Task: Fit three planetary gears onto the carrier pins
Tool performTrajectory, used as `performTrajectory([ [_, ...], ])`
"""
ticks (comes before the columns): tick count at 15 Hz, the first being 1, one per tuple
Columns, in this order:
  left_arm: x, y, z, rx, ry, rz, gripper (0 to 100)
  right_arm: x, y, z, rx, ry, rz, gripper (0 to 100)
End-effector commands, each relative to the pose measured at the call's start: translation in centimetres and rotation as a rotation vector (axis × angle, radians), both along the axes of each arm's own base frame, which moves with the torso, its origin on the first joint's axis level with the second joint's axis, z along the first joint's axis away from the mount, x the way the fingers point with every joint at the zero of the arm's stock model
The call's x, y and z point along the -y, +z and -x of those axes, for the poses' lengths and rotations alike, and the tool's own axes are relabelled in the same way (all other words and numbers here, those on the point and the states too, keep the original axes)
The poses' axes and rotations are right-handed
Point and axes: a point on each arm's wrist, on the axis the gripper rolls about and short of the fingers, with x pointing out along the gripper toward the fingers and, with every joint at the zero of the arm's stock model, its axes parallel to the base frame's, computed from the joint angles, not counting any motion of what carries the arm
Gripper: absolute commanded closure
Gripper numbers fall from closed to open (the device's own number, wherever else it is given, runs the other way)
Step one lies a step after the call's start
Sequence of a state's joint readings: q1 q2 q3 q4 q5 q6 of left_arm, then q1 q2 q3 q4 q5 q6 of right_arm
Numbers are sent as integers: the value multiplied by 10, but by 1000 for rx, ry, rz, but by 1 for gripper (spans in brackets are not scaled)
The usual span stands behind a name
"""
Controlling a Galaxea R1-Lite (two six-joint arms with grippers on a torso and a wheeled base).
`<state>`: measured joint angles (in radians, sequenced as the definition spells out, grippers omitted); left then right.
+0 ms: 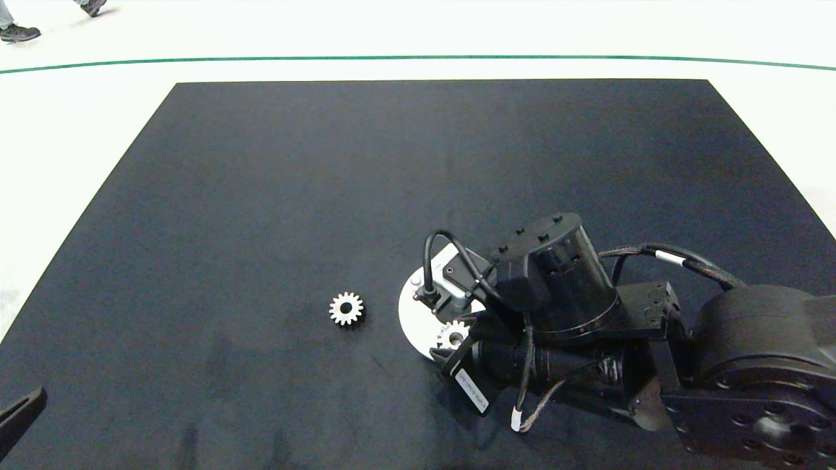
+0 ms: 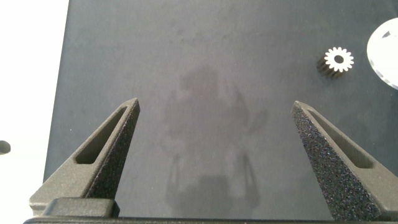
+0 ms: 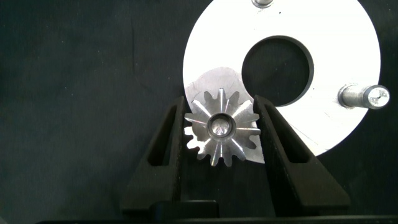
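A silver planetary gear sits between the fingers of my right gripper, which is open around it at the near edge of the white carrier disc. A pin tip shows in its bore. Two bare carrier pins stand on the disc, one at the side and one at the far rim. In the head view this gear shows beside the right arm, which covers most of the disc. Another gear lies flat on the mat left of the disc. My left gripper hovers open and empty over bare mat.
A black mat covers the table, with white floor around it. The loose gear and the disc's rim also show in the left wrist view. A left fingertip pokes in at the near left corner. A person's shoes stand beyond the table.
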<state>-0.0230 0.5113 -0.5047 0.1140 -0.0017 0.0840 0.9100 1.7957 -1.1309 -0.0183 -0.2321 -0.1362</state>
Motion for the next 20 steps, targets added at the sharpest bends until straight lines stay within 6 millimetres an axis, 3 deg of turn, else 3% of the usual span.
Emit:
performTrajectory([
  [1,0,2,0,4,0,0,0,0,0,-1,2,-5,2,0],
  [6,0,2,0,6,2,0,0,0,5,1,13,-3,-10,0],
  [7,0,4,0,10,0,0,0,7,20,5,41,-4,-45,0],
  [9,0,5,0,15,0,0,0,43,70,20,143,-86,-131,0],
  [11,0,7,1,21,-1,0,0,98,90,11,168,-252,-141,0],
  [13,0,6,1,18,-3,0,0,137,86,-7,147,-361,-143,0],
  [15,0,6,0,15,-3,0,0,161,82,-17,119,-400,-157,0],
  [20,0,6,-1,12,0,0,0,167,51,-24,9,-390,-128,0],
])
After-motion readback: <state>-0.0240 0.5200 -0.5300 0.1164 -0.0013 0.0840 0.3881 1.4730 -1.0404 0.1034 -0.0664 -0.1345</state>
